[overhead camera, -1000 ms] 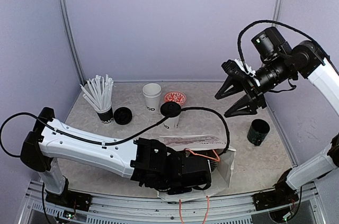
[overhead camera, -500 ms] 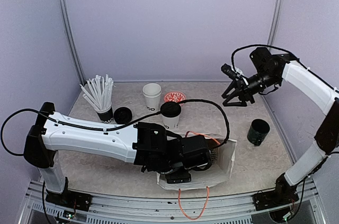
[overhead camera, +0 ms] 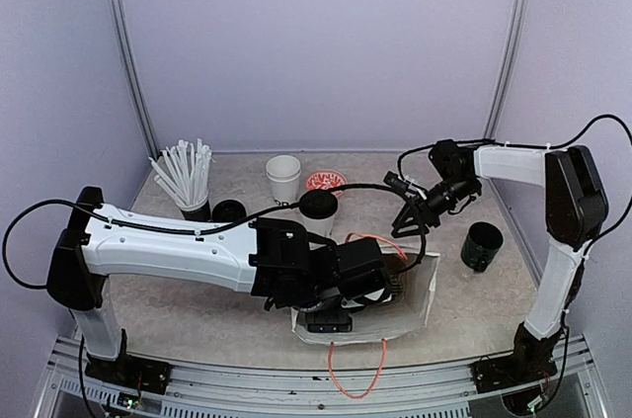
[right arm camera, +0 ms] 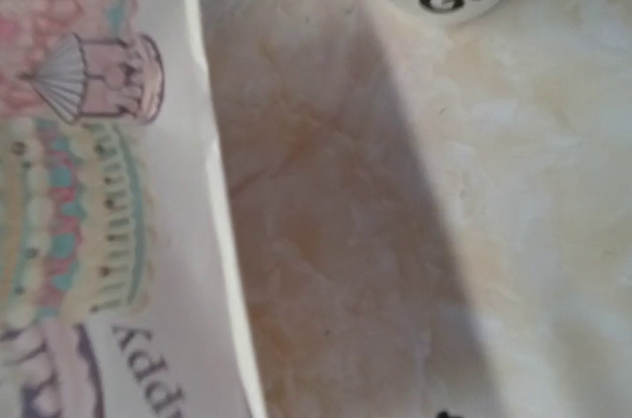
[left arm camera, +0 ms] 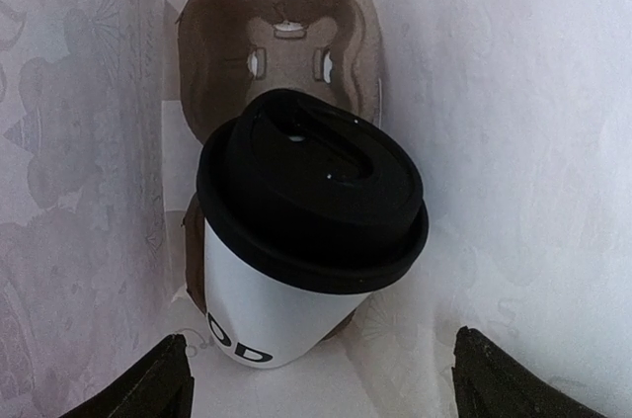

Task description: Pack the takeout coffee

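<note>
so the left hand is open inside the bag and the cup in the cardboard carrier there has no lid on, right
Not quite: the cup in the cardboard carrier does have a black lid on, as the left wrist view shows. The rest holds: the left hand is open inside the bag, its fingers clear of the cup.

A plain pale lavender back wall (overhead camera: 316,42) is closing off the far side of the booth, and matching lavender side panels (overhead camera: 49,92) are angling in from left and right. Two slim grey metal strips (overhead camera: 123,52) are running upright where the panels are meeting the back wall. A beige, marble-patterned tabletop (overhead camera: 484,314) is forming the booth's floor, and a silver aluminium rail (overhead camera: 227,378) is edging its near side. Soft, even light is throwing faint, blurred shadows on the tabletop.
</note>
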You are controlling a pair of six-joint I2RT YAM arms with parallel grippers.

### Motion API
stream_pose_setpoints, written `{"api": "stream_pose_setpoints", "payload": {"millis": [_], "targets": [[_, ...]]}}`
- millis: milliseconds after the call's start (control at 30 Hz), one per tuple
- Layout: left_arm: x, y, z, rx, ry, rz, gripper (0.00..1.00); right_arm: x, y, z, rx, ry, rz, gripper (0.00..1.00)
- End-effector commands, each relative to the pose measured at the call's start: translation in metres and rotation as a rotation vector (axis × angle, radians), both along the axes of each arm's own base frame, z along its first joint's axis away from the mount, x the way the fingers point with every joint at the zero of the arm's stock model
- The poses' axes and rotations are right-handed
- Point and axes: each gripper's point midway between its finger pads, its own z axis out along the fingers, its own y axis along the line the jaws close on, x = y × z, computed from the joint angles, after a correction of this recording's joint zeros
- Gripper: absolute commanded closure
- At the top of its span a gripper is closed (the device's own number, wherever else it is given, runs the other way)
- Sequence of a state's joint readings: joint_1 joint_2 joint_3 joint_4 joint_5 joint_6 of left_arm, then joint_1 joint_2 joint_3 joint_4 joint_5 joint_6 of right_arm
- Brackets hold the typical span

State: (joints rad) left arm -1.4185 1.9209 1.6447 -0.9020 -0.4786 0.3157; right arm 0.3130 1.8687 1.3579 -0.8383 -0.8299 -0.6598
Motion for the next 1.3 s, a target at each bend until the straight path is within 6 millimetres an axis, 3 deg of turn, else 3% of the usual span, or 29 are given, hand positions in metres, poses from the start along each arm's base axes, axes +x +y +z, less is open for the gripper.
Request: {"api": "stream_pose_setpoints", "payload": {"millis": [0, 300, 867, 1067, 1267], "targets": [[0.01, -0.012, -0.003, -0.003, -0.011, -0.033, 0.11, -0.013, 0.021, -0.018, 0.007, 0.037, 0.049, 0.49], [0.032, -0.019, -0.017, 0.007, -0.033, -0.046, 0.09, -0.035, 0.039, -0.034, 0.015, 0.099, 0.119, 0.49], [0.057, -0.023, -0.045, 0.057, -0.045, -0.058, 0.11, -0.044, 0.04, -0.036, 0.032, 0.144, 0.149, 0.49], [0.06, -0.027, -0.023, -0.005, -0.046, -0.007, 0.18, -0.04, 0.034, -0.032, 0.034, 0.122, 0.134, 0.49], [0.055, -0.038, 0.029, -0.167, -0.05, 0.013, 0.24, -0.027, 0.021, -0.03, 0.038, 0.104, 0.09, 0.49]]}}
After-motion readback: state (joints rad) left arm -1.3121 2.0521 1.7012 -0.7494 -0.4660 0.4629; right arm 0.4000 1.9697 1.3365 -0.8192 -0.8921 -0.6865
